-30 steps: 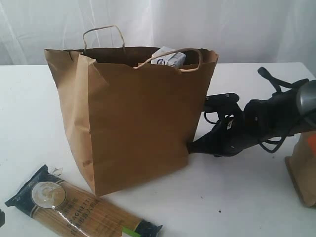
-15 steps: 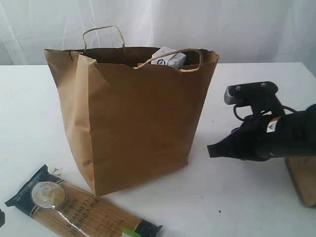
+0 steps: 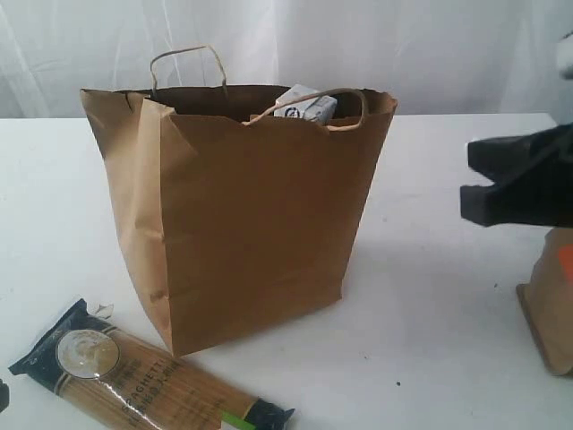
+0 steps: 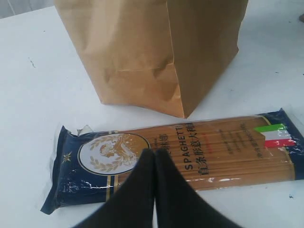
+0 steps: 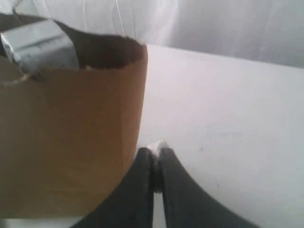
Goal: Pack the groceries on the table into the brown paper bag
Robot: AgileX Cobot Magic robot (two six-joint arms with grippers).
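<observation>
The brown paper bag (image 3: 251,224) stands upright on the white table (image 3: 430,340). A small white-blue carton (image 3: 306,103) pokes above its rim. The spaghetti pack (image 3: 134,376) with dark ends lies flat in front of the bag's left corner. My left gripper (image 4: 154,152) is shut and empty, held above the table just short of the spaghetti pack (image 4: 199,152). My right gripper (image 3: 470,202) hangs in the air to the right of the bag, about level with its upper half. Its fingers are pressed on a small white scrap (image 5: 156,146), beside the bag's side wall (image 5: 61,142).
A brown pouch with an orange label (image 3: 551,305) stands at the right edge of the table, below my right gripper. A white curtain (image 3: 403,45) hangs behind the table. A small white scrap (image 4: 85,129) lies by the spaghetti pack's dark end.
My right gripper has pulled away from the bag's lower right corner, moving right and upward. The bag, the spaghetti pack and the left arm have not moved.
</observation>
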